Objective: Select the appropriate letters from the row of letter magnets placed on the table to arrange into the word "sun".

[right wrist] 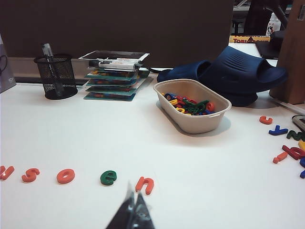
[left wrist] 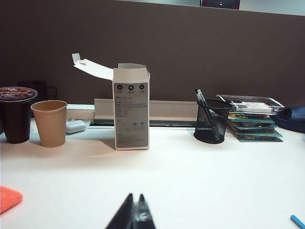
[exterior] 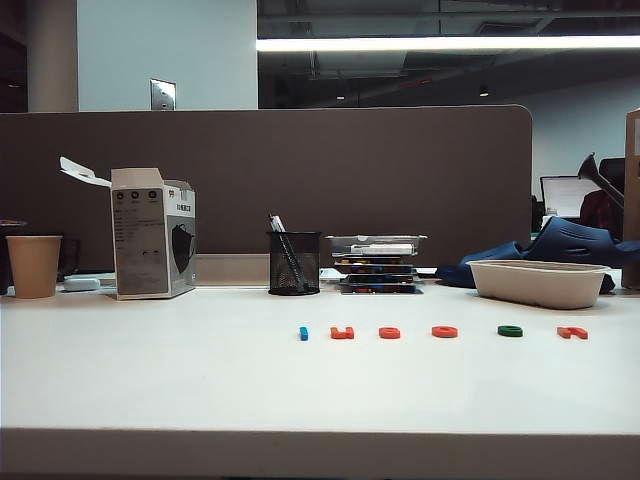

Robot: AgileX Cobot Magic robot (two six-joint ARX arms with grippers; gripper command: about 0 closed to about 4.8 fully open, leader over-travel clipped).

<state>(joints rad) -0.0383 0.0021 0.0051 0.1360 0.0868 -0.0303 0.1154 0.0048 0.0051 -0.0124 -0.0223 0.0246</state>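
While I watch from afar, I note these:
Row of letters (exterior: 440, 332): laid out along the white bench (exterior: 150, 370), blue piece (exterior: 303, 333) at one end.
Needed letters: red "u" (exterior: 342, 332), "s" (right wrist: 30, 175) and "n" (right wrist: 145, 184), apart from one another.
Between them: red "o" (right wrist: 66, 176), green letter (right wrist: 108, 178).
Left end effector (left wrist: 135, 217): clenched, empty, high over bare bench.
Right end effector (right wrist: 131, 212): clenched, empty, high up, well back from the "n".
Bowl (right wrist: 190, 121): holds spare letters, behind the row.

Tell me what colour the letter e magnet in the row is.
Green; the letter e magnet shows best in the right wrist view, between the orange o and n.
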